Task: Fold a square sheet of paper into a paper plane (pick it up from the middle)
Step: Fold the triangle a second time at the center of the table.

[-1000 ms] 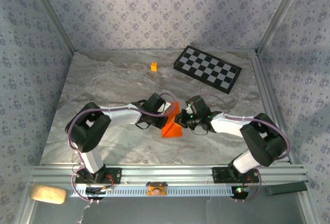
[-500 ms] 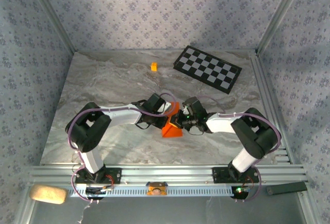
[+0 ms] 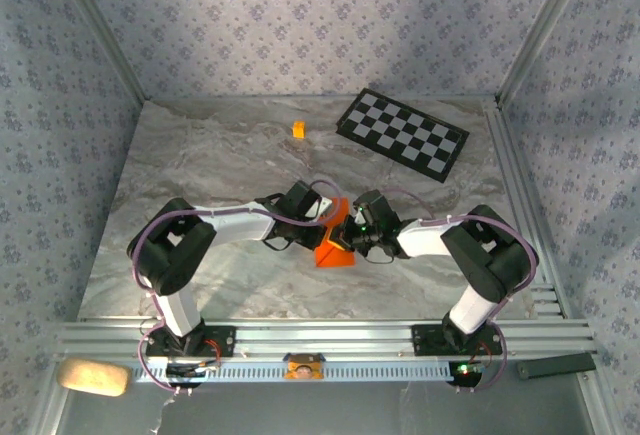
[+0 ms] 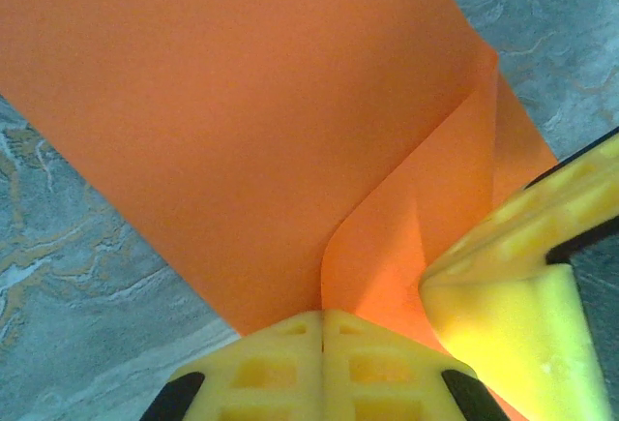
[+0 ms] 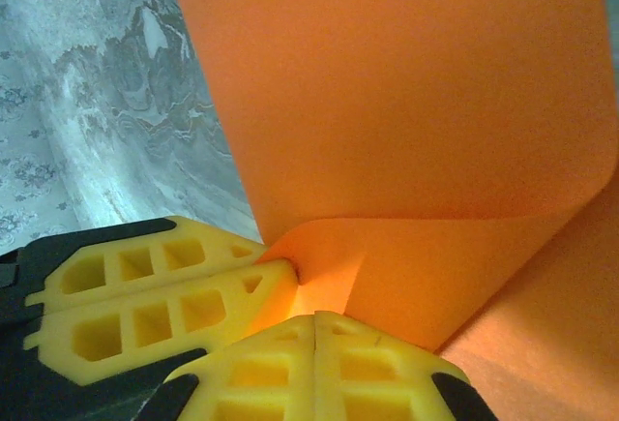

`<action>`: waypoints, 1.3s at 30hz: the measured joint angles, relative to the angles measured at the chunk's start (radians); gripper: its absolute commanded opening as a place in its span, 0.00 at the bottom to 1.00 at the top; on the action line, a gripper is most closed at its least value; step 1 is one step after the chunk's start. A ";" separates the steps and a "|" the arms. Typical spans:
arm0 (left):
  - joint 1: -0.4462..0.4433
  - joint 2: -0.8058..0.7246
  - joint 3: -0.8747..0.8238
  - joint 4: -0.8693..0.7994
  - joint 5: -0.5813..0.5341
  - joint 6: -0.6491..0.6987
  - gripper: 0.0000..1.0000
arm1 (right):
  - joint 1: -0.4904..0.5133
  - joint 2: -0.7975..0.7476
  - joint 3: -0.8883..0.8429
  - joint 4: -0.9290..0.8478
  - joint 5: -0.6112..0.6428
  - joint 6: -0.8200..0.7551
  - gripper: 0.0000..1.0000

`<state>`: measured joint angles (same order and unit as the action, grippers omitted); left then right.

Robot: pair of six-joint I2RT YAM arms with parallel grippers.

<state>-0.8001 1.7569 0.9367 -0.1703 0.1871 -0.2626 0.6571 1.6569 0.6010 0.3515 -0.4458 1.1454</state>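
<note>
— Top view: anything changed?
— The right arm [image 3: 482,255] has swung its elbow inward. The square sheet of paper [image 3: 333,247] stands creased mid-table [image 3: 200,165], on marble, with wallpapered walls [image 3: 300,25] around it.
— Left wrist?
— The left gripper [image 4: 322,322] is clamped on the paper's fold.
— Right wrist?
— The right gripper [image 5: 315,322] presses on it.

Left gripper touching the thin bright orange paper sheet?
Touching. In the left wrist view the left gripper is shut, its yellow fingers pinching the thin bright orange paper sheet between them.

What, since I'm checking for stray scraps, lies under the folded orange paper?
Grey marbled tabletop shows past the edges of the bright orange folded paper sheet. The patch directly below is covered, so scraps there cannot be ruled out.
</note>
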 measured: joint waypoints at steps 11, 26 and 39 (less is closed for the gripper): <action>0.000 0.000 0.000 0.002 0.000 0.000 0.03 | -0.007 0.013 -0.021 0.021 -0.004 0.006 0.00; 0.000 0.000 0.000 0.002 0.000 0.001 0.03 | -0.115 -0.009 0.005 -0.032 -0.019 -0.051 0.00; 0.000 0.003 0.000 0.006 0.000 0.004 0.03 | -0.139 -0.016 0.002 -0.087 -0.027 -0.079 0.02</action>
<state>-0.8001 1.7596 0.9367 -0.1646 0.1867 -0.2588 0.5179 1.6409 0.6033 0.2646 -0.4732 1.0664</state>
